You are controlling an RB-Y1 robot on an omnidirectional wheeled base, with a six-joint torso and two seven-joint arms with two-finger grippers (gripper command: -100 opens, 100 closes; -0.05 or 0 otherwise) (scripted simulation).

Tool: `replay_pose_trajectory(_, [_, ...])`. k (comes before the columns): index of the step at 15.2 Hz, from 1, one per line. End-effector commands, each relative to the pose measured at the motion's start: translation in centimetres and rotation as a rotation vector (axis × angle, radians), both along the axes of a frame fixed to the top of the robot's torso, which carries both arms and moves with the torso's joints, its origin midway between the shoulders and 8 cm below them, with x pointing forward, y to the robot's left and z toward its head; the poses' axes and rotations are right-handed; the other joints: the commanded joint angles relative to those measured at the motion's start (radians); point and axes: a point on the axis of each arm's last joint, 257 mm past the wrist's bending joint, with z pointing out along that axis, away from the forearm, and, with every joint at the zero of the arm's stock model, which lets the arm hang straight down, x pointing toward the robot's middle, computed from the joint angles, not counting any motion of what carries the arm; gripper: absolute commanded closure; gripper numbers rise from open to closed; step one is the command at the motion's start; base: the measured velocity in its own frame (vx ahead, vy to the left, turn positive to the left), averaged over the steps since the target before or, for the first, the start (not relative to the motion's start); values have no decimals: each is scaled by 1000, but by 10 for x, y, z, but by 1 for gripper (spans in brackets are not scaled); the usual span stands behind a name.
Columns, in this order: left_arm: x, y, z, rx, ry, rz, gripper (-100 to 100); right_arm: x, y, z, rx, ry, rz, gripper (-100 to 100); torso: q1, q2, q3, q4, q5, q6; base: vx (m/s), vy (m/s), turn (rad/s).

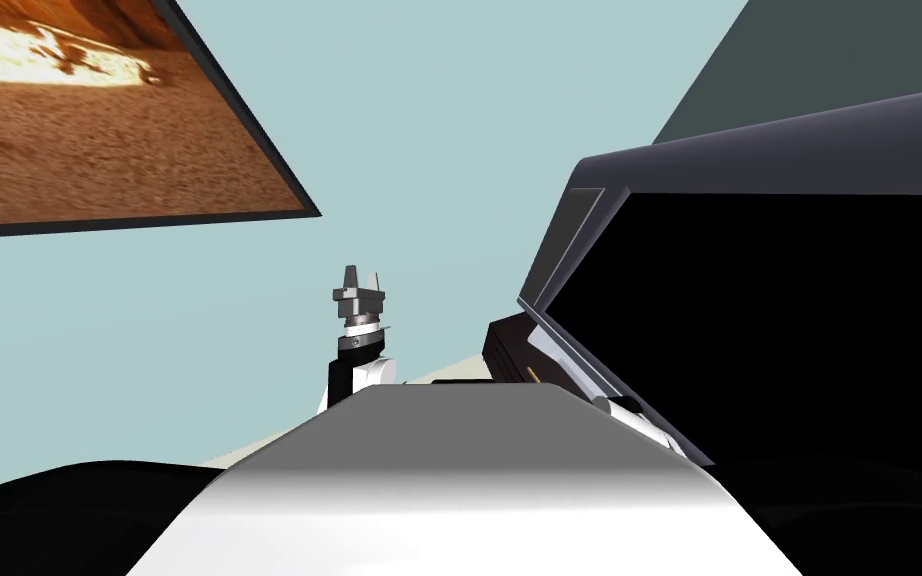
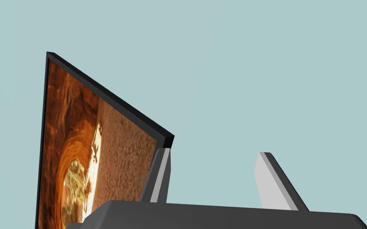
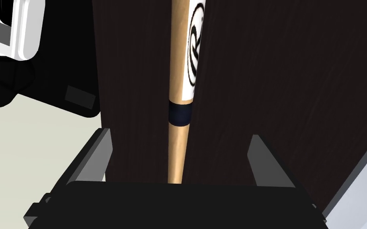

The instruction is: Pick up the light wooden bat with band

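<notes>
Right wrist view: the bat (image 3: 178, 91) is straddled by the released right gripper (image 3: 179, 134), barrel at 12 o'clock. Stiff, slick; best grasped at the band (image 3: 179, 113).

The slim light wooden bat (image 3: 177, 151) rests along a dark brown wood-grained surface (image 3: 258, 79), midway between my right fingers (image 3: 97, 157), touching neither. 1 dark navy band (image 3: 179, 113) rings it beside a white label (image 3: 187, 85) with black lettering.
</notes>
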Motion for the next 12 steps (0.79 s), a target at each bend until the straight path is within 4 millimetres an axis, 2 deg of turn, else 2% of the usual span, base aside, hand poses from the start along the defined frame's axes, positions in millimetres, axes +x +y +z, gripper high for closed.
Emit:
replay_pose_trajectory(1, [0,0,0,0,0,0,0,2,2,-7,-2,-5,4,-100,0,0,0,0,0,0,-5,-8,-4])
replay_pose_trajectory(3, [0,0,0,0,0,0,0,3,5,-14,-2,-7,7,-100,0,1,0,0,0,0,-2,-1,5])
replay_pose_trajectory(4, [0,0,0,0,0,0,0,2,4,-10,-1,-4,5,-100,1,1,1,0,0,0,0,0,0])
replay_pose_trajectory(5, [0,0,0,0,0,0,0,2,4,-11,-2,-6,5,100,1,1,1,0,0,0,0,0,0])
replay_pose_trajectory(9, [0,0,0,0,0,0,0,2,4,-11,-1,-6,4,100,0,1,1,0,0,-1,0,0,0])
replay_pose_trajectory(12, [0,0,0,0,0,0,0,1,-1,5,-2,0,-1,100,0,1,1,0,1,-1,0,1,7])
